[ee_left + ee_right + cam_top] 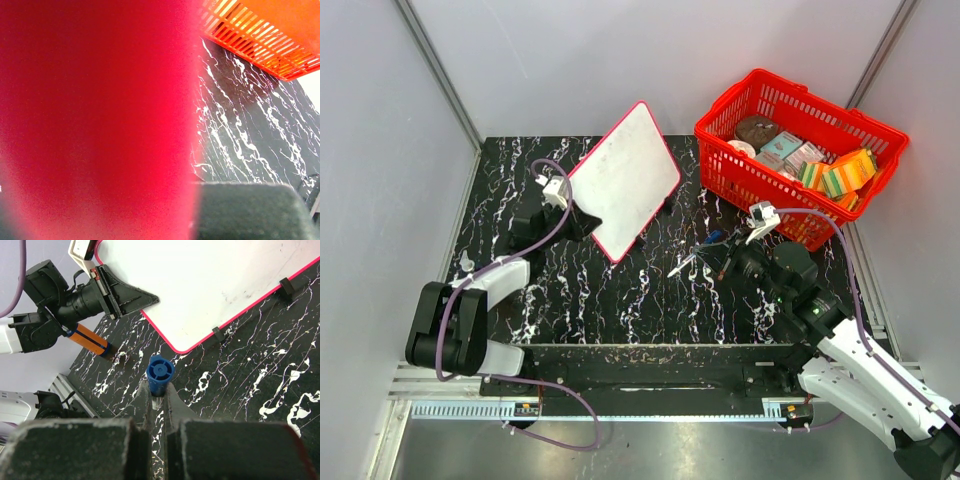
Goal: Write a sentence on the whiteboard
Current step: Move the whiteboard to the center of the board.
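Note:
The whiteboard (625,180), white with a thin red rim, stands tilted on its lower edge at the middle back of the table. My left gripper (575,215) is shut on its left edge. In the left wrist view the red rim (95,120) is a blur that fills most of the frame, beside one dark finger (250,210). My right gripper (159,390) is shut on a blue marker (160,372), held in front of the board's lower corner. The board's face (210,285) shows only faint smudges. The sentence is out of view.
A red basket (800,150) with boxes and packets stands at the back right. An orange cylinder (90,340) sits below the left gripper.

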Robot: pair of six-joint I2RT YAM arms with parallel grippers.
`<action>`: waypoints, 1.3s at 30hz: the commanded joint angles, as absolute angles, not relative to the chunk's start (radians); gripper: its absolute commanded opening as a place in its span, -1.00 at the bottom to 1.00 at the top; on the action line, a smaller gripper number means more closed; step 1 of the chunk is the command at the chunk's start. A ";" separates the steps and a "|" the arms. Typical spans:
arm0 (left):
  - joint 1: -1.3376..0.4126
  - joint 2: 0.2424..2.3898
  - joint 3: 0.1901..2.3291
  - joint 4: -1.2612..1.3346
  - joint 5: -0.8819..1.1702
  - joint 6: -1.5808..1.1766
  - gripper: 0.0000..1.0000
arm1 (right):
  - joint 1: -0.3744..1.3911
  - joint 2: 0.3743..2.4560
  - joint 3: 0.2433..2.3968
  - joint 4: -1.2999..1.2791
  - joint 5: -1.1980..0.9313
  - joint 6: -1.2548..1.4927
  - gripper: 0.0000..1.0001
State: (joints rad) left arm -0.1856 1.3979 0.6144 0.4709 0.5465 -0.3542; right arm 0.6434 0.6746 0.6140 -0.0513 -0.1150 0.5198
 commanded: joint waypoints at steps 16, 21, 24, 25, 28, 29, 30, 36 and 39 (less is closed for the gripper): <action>-0.290 1.299 0.517 0.232 0.652 -0.268 -1.00 | 0.650 0.680 0.664 -0.029 -0.109 0.508 -1.00; -0.313 1.241 0.505 0.215 0.630 -0.285 -1.00 | 0.649 0.676 0.667 -0.032 -0.110 0.506 -1.00; -0.333 1.204 0.482 0.224 0.635 -0.302 -1.00 | 0.650 0.672 0.669 -0.031 -0.109 0.508 -1.00; -0.337 1.195 0.479 0.221 0.635 -0.304 -1.00 | 0.652 0.670 0.670 -0.031 -0.109 0.509 -1.00; -0.356 1.178 0.469 0.224 0.635 -0.310 -1.00 | 0.650 0.664 0.672 -0.032 -0.107 0.512 -1.00; -0.362 1.175 0.468 0.224 0.641 -0.310 -1.00 | 0.649 0.661 0.672 -0.032 -0.107 0.512 -1.00; -0.364 1.172 0.462 0.225 0.641 -0.313 -1.00 | 0.650 0.660 0.672 -0.032 -0.107 0.512 -1.00; -0.379 1.157 0.443 0.250 0.673 -0.311 -1.00 | 0.650 0.643 0.669 -0.032 -0.104 0.517 -1.00; -0.393 1.155 0.459 0.241 0.690 -0.298 -1.00 | 0.650 0.643 0.670 -0.032 -0.104 0.517 -1.00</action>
State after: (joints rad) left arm -0.3462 1.1572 0.4797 0.3565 0.5537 -0.3294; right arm 0.6434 0.6552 0.6262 -0.0509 -0.1146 0.5201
